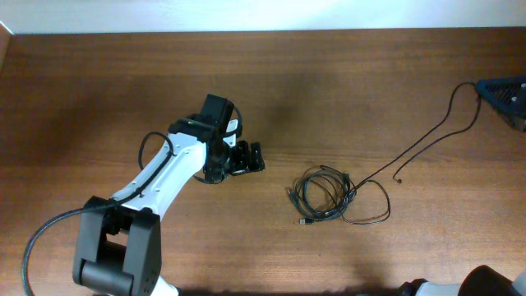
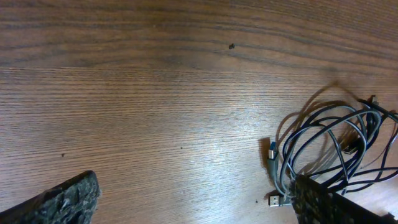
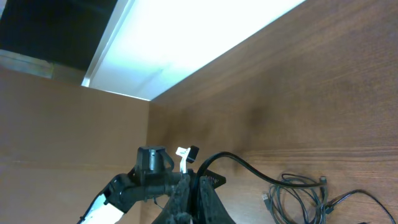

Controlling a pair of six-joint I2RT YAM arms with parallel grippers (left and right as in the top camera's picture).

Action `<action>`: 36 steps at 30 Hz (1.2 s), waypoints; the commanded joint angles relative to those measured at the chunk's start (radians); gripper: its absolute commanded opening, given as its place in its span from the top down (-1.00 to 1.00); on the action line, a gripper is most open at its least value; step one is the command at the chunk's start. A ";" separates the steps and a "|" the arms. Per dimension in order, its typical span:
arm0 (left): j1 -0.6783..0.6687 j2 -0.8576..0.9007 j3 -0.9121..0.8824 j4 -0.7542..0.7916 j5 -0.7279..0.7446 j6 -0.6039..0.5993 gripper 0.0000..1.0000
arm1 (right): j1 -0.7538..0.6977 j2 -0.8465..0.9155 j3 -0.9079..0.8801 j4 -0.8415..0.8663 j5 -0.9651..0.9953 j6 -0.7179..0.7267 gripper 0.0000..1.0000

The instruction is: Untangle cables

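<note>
Left gripper point(image 1: 249, 158) nearest, jaws spread wide and empty, cables point(image 1: 341, 197) in a tangled coil on the wooden table point(image 1: 99, 82) just right of that gripper, one strand point(image 1: 411, 149) trailing far right of it to the right gripper point(image 3: 193, 190), clamped shut on it
</note>
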 commanded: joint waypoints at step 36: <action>0.000 -0.008 -0.003 -0.001 0.000 -0.005 -0.98 | -0.038 0.036 0.006 0.031 0.151 -0.038 0.92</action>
